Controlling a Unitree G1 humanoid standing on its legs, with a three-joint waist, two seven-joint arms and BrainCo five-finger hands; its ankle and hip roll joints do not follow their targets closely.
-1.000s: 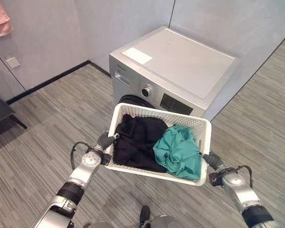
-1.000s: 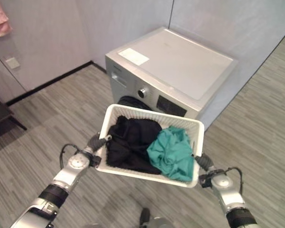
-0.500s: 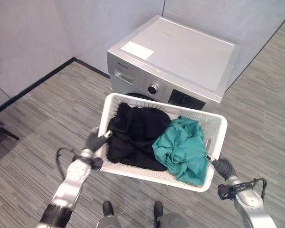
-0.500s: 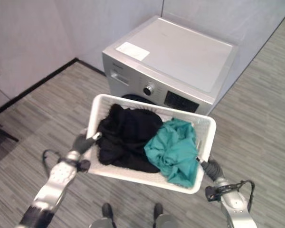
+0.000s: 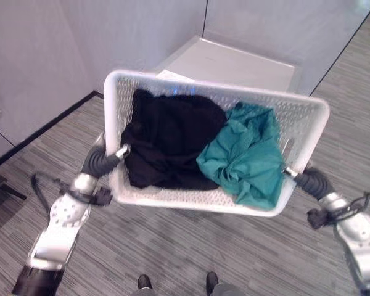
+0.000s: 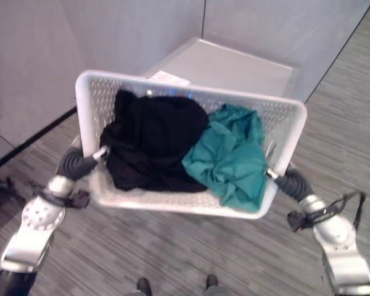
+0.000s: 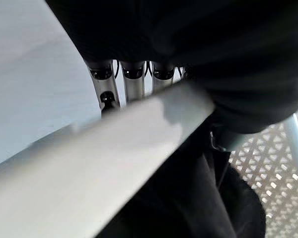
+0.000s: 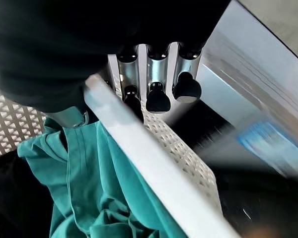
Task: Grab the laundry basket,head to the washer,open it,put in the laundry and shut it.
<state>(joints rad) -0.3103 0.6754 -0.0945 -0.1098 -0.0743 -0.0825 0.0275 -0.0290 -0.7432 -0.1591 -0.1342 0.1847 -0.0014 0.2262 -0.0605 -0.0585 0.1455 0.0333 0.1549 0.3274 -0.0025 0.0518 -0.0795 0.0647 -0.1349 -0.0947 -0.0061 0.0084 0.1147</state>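
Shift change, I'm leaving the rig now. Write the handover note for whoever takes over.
Left hand: shut on the laundry basket rim.
Right hand: shut on the opposite rim.
Basket held up in front of the washer, carrying a black garment and a teal garment.
Done: basket grabbed and brought to the washer.
Left: open the washer, load the laundry, shut it.

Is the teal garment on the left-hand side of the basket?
No, the teal garment lies at the basket's right end by the right hand; the black clothing fills the end by the left hand.

Raised white laundry basket (image 5: 135, 86), clothes inside
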